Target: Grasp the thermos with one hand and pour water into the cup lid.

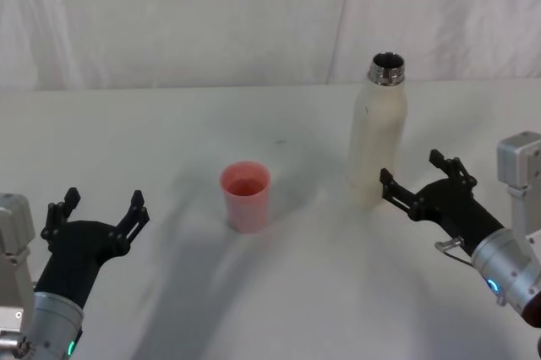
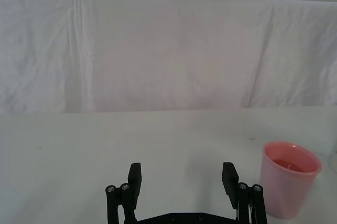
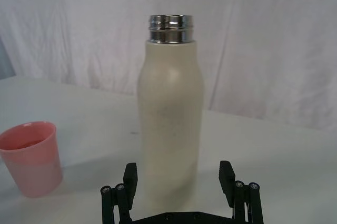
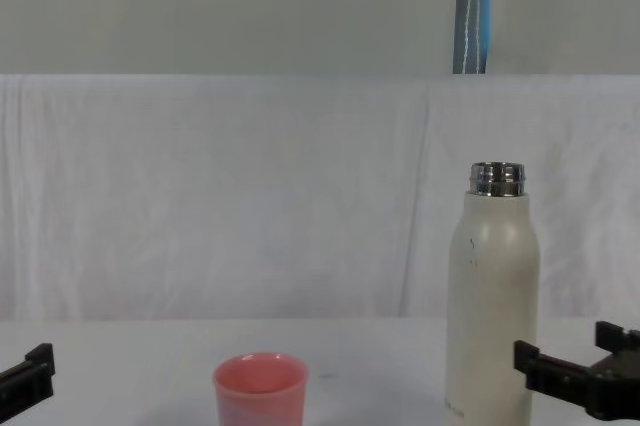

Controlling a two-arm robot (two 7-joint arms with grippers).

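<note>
From the head camera, one tall cream-white matte thermos (image 1: 377,130) with a shiny steel neck stands upright on the white counter (image 1: 279,292). The black two-fingered right end effector (image 1: 416,181) sits just beside the thermos base, fingers spread, not gripping. One small pink translucent cup lid (image 1: 246,197) stands to the thermos's left, well apart from it. The black left end effector (image 1: 97,210) hovers near the counter's left front, fingers apart, clear of the cup lid.

The left wrist camera shows the left end effector (image 2: 182,180) spread wide over bare counter, the cup lid (image 2: 289,179) off to one side.

The right wrist camera shows the right end effector (image 3: 178,176) with both fingers flanking the lower body of the thermos (image 3: 170,119) without touching; the cup lid (image 3: 30,158) stands apart.

From the chest camera, the thermos (image 4: 493,296) stands right of the cup lid (image 4: 260,389), the right end effector (image 4: 570,371) just beside its base.
</note>
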